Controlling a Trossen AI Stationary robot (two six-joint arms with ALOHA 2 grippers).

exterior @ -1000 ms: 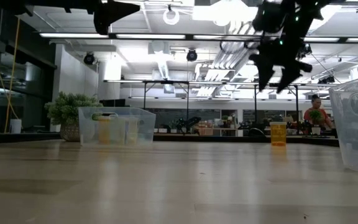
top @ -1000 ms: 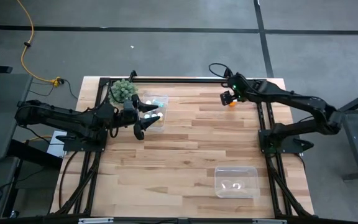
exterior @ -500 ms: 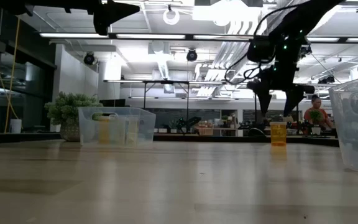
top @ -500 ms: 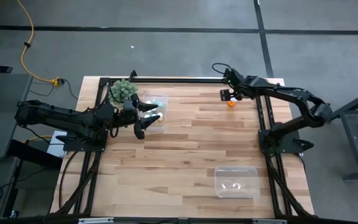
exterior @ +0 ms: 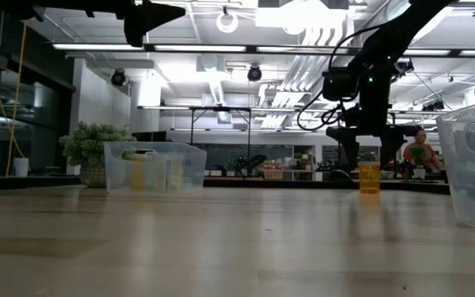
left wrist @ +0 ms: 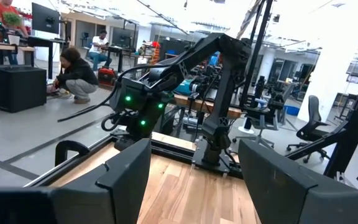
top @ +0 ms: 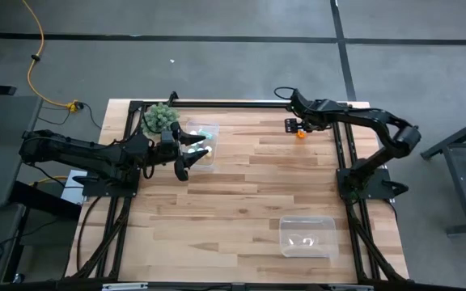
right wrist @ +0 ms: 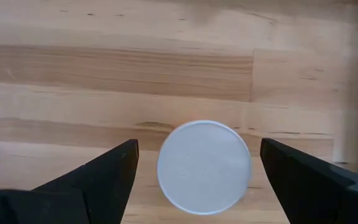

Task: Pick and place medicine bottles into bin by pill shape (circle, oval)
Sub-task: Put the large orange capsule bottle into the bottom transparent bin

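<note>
A small orange medicine bottle [exterior: 369, 179] with a white round cap [right wrist: 204, 167] stands upright on the table near the far right corner [top: 301, 134]. My right gripper [right wrist: 197, 145] hangs just above it, pointing steeply down and open; its fingers stand on either side of the cap without touching it. My left gripper [left wrist: 194, 186] is open and held level in the air beside the clear bin [top: 202, 144] at the far left, which holds several bottles.
A green spiky plant [top: 159, 118] stands behind the far-left bin. A second clear bin [top: 307, 236], empty, sits at the near right. The black frame rail [top: 241, 103] runs along the far edge. Bare wood lies in the middle.
My right gripper has come down over the orange bottle and tipped more steeply downward, staying open. The bottle has not moved.
</note>
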